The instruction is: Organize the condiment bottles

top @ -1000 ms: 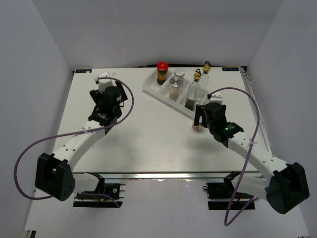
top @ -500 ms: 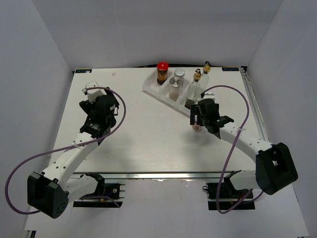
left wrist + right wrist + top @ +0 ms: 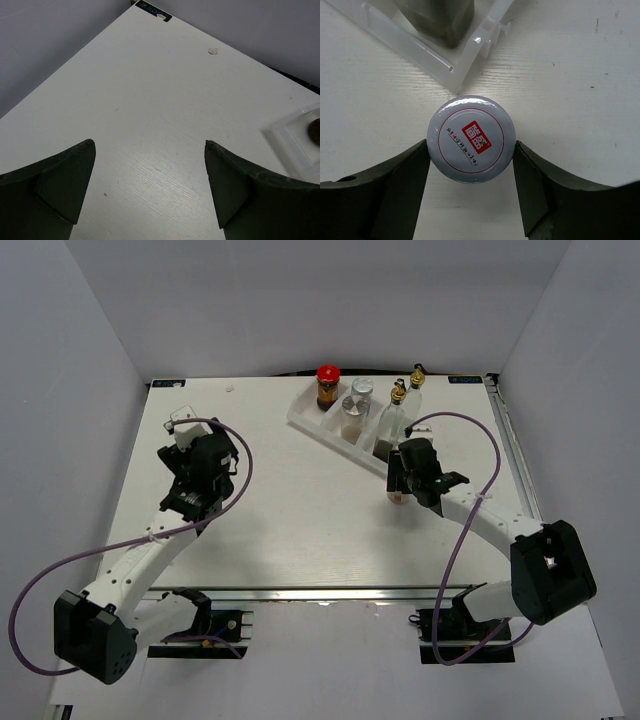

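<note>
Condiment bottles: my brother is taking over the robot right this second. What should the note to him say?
Left gripper: jaws open, empty, over bare table.
Right gripper: jaws against both sides of the lilac-lidded jar, just outside the tray's corner.
Done: the red-lidded jar, two silver-capped shakers and two glass bottles stand in the tray.
Left: probably only the lilac-lidded jar needs to go into the tray.
</note>
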Action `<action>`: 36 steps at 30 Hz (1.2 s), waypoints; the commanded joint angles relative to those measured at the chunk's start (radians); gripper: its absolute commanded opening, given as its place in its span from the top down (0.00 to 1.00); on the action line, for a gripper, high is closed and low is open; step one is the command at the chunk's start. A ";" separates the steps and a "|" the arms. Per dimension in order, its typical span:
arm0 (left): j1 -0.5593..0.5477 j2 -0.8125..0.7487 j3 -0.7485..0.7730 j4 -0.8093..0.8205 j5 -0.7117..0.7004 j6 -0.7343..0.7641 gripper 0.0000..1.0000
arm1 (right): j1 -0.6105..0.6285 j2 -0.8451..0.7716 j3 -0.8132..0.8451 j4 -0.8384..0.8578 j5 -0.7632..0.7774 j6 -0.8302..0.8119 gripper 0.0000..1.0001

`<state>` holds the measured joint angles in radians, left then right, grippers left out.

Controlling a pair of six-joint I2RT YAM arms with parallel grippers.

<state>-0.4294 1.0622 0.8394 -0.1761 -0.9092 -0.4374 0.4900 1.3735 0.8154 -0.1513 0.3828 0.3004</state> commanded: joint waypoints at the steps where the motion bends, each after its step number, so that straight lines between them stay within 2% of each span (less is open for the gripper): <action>1: 0.001 -0.041 -0.016 0.004 -0.020 -0.001 0.02 | -0.007 -0.014 0.036 0.032 0.004 0.009 0.55; 5: 0.001 -0.050 -0.022 0.009 -0.022 0.002 0.02 | -0.005 -0.034 0.036 0.022 -0.008 -0.003 0.73; 7: 0.001 -0.053 -0.025 0.010 -0.023 0.003 0.02 | -0.005 -0.043 0.039 0.013 -0.019 -0.010 0.78; 8: 0.001 -0.056 -0.026 0.010 -0.023 0.003 0.02 | -0.007 -0.056 0.044 0.009 -0.057 -0.035 0.85; 10: 0.001 -0.064 -0.031 0.013 -0.025 0.003 0.02 | -0.005 -0.070 0.048 0.002 -0.102 -0.055 0.89; 11: 0.001 -0.067 -0.033 0.015 -0.023 0.003 0.02 | -0.002 -0.077 0.050 0.002 -0.151 -0.079 0.97; 12: 0.001 -0.070 -0.034 0.017 -0.023 0.003 0.02 | 0.002 -0.092 0.051 0.007 -0.171 -0.095 1.00; 18: 0.001 -0.096 -0.057 0.033 -0.010 0.002 0.02 | 0.129 -0.100 0.097 0.024 -0.225 -0.213 1.00; 22: 0.001 -0.100 -0.063 0.032 -0.020 -0.003 0.02 | 0.240 -0.050 0.183 0.058 -0.237 -0.271 1.00; 24: 0.001 -0.100 -0.066 0.030 -0.026 -0.009 0.02 | 0.248 0.001 0.237 0.090 -0.291 -0.279 1.00; 30: 0.012 -0.094 -0.072 0.018 -0.031 -0.021 0.02 | 0.263 0.226 0.542 0.131 -0.343 -0.343 1.00; 36: 0.024 -0.087 -0.079 0.023 -0.013 -0.026 0.02 | 0.260 0.476 0.862 0.206 -0.257 -0.408 1.00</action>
<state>-0.4137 0.9863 0.7704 -0.1574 -0.9234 -0.4538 0.7528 1.7992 1.5330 -0.1131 0.0731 -0.0467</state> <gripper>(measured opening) 0.983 0.678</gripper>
